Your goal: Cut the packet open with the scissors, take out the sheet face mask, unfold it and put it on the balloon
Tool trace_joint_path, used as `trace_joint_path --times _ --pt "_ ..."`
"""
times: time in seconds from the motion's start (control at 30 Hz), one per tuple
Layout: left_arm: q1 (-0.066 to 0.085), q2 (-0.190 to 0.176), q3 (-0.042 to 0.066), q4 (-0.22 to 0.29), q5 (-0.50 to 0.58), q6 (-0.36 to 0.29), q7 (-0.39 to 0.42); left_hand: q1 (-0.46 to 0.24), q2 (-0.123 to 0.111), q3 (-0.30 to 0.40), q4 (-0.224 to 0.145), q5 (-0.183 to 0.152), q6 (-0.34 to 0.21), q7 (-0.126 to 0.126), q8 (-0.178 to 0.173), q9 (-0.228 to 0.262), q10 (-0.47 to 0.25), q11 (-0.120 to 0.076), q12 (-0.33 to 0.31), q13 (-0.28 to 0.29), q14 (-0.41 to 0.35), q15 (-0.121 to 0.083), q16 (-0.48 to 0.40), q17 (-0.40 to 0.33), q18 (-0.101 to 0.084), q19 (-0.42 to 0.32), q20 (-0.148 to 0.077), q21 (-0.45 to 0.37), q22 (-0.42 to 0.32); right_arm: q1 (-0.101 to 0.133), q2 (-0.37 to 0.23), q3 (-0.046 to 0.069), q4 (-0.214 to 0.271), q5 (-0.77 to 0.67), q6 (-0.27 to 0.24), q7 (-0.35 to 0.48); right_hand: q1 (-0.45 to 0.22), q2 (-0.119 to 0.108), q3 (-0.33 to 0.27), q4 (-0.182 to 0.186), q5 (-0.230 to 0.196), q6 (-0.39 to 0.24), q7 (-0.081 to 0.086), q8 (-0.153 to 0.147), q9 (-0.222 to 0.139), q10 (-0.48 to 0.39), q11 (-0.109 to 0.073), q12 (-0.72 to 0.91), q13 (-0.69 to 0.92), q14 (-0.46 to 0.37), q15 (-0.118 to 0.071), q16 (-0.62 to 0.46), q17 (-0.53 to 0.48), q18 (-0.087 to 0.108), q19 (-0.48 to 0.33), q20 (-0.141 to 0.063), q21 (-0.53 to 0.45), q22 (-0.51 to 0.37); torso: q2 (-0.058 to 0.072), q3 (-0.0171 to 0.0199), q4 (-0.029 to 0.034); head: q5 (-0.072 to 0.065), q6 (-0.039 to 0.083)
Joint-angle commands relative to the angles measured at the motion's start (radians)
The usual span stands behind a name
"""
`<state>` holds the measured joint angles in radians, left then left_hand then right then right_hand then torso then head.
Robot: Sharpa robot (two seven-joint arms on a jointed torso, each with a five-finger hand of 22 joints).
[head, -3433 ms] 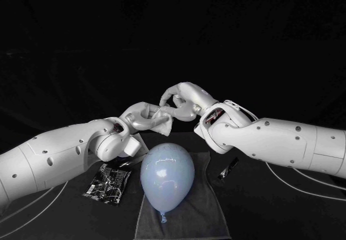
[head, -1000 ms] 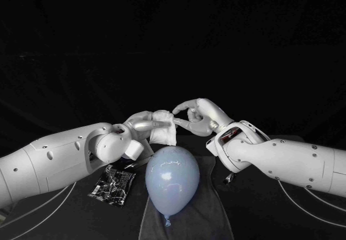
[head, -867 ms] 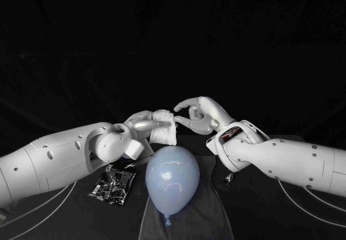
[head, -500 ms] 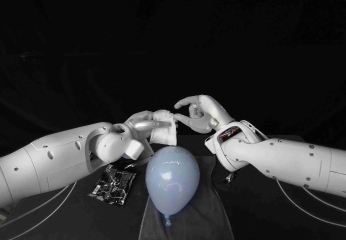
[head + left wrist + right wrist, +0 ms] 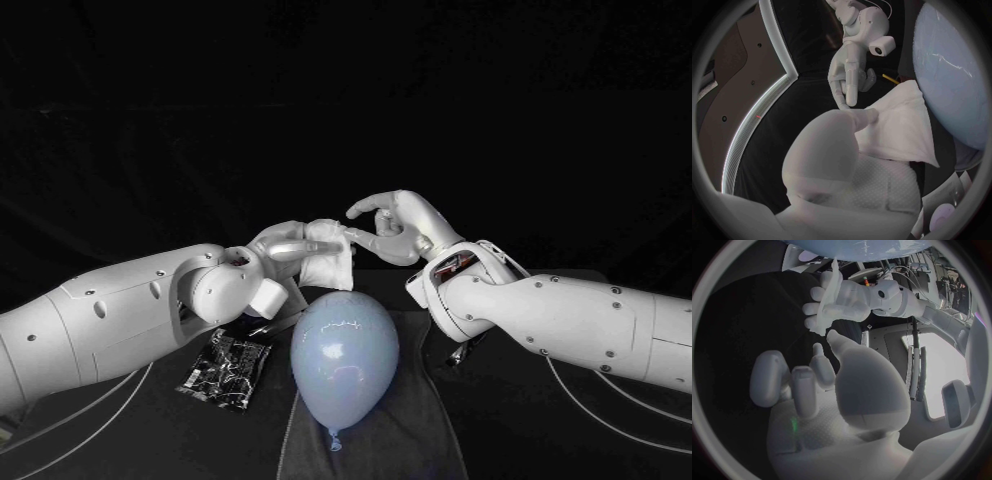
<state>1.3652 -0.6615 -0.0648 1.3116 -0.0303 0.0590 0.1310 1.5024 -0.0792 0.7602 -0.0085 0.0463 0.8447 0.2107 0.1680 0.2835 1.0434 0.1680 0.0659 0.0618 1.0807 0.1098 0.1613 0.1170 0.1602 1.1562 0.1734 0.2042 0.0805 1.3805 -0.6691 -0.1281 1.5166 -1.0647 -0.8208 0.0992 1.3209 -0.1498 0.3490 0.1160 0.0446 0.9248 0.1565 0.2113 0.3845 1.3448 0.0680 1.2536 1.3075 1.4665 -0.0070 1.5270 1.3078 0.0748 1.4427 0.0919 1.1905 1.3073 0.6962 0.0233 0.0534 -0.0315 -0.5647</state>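
Mask stays in left hand; right hand barely shifted.

Folded white mask aloft beyond pale blue balloon (lying lengthwise), black packet alongside.

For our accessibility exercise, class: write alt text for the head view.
The left hand holds up a folded white sheet mask, and the right hand reaches toward its top corner. Below them a pale blue balloon lies on a dark towel, a black packet beside it.
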Motion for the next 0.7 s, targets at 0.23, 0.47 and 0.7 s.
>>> trace_joint_path --times 0.23,0.47,0.7 --pt "0.001 0.002 0.001 0.004 0.007 0.018 0.007 -0.011 0.001 0.002 -0.006 0.002 -0.005 0.004 0.001 0.002 -0.006 0.001 -0.006 -0.001 0.0 -0.003 -0.004 0.001 0.02 0.007 -0.003 0.005 -0.001 0.0 0.01 0.0 -0.004 0.019 0.048 -0.018 -0.014 0.004 -0.005 0.011 0.003 0.008 -0.004 0.002 0.001 -0.003 0.002 0.006 0.014 0.078 0.006 0.004 0.181 -0.004 -0.002 0.009 -0.003 0.169 0.0 0.0008 -0.0003 0.001 -0.003" --pt "0.001 0.002 0.001 0.004 0.007 0.018 0.007 -0.011 0.001 0.002 -0.006 0.002 -0.005 0.004 0.001 0.002 -0.006 0.001 -0.006 -0.001 0.0 -0.003 -0.004 0.001 0.02 0.007 -0.003 0.005 -0.001 0.0 0.018 -0.001 -0.009 0.016 0.064 -0.025 -0.014 0.004 -0.006 0.011 0.003 0.01 -0.004 0.003 0.001 -0.003 0.002 0.007 0.015 0.078 0.006 0.004 0.181 -0.004 -0.002 0.009 -0.003 0.169 0.0 0.0008 0.0001 0.001 -0.004" --pt "0.001 0.002 0.001 0.004 0.007 0.019 0.007 -0.012 0.002 0.002 -0.007 0.002 -0.005 0.004 0.001 0.002 -0.006 0.001 -0.006 -0.001 0.0 -0.004 -0.004 0.001 0.02 0.008 -0.003 0.005 -0.001 -0.001 0.021 -0.001 -0.014 0.014 0.067 -0.027 -0.011 0.007 -0.006 0.011 0.003 0.016 -0.007 0.006 0.002 -0.001 -0.001 0.011 0.018 0.079 0.005 0.005 0.183 -0.005 -0.001 0.008 0.001 0.17 0.0 0.0007 -0.0003 0.001 -0.004"
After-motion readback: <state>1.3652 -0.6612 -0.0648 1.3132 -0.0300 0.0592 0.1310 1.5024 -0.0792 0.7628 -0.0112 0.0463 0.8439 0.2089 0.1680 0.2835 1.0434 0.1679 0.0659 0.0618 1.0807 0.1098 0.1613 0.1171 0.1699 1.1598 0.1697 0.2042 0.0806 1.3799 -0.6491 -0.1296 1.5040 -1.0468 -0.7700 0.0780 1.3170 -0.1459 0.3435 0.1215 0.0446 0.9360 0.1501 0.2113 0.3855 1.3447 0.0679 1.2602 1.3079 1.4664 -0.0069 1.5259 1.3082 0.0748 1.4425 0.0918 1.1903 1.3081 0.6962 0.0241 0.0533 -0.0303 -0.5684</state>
